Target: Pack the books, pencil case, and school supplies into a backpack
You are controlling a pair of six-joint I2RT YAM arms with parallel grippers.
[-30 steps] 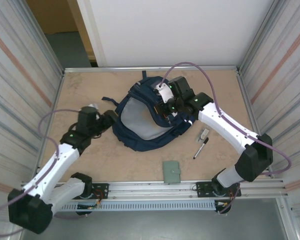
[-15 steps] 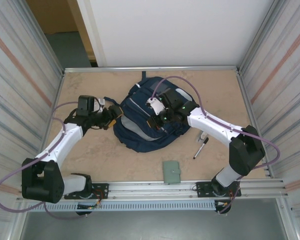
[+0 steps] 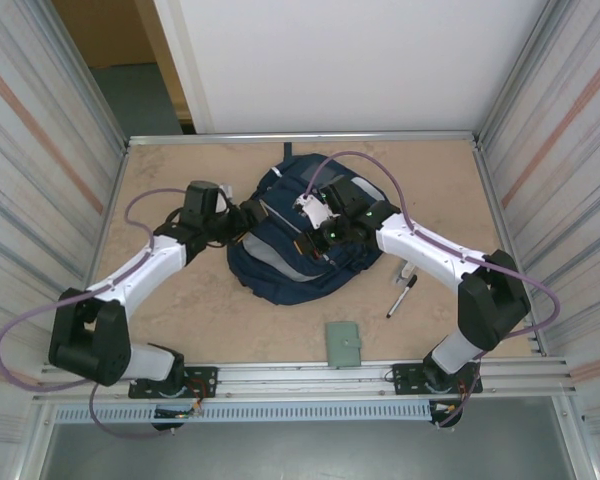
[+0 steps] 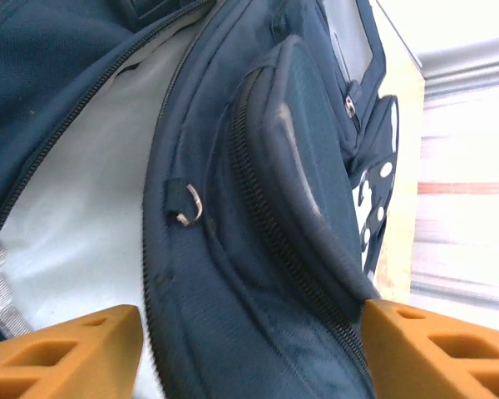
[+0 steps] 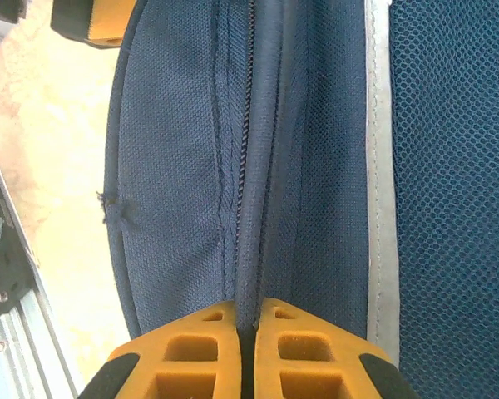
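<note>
Right wrist crops backpack (image 5: 299, 150), right tool (image 5: 247, 320) pinching its seam (left tool (image 4: 249, 341) spread).

In the left wrist view the bottom edge cuts off the left gripper (image 4: 249, 353), leaving just the orange tips of its fingers (image 4: 62, 349). The backpack (image 4: 258, 249) bulges between them and runs past every edge but the right; whether the pads press it cannot be told. The right gripper (image 5: 248, 332) is likewise cropped at its base, and the zipped fold pinched in it leaves the frame ahead of the tips. From above, its wrist hides those tips. To its right, a small packet (image 3: 408, 266) is too tiny to make out.
</note>
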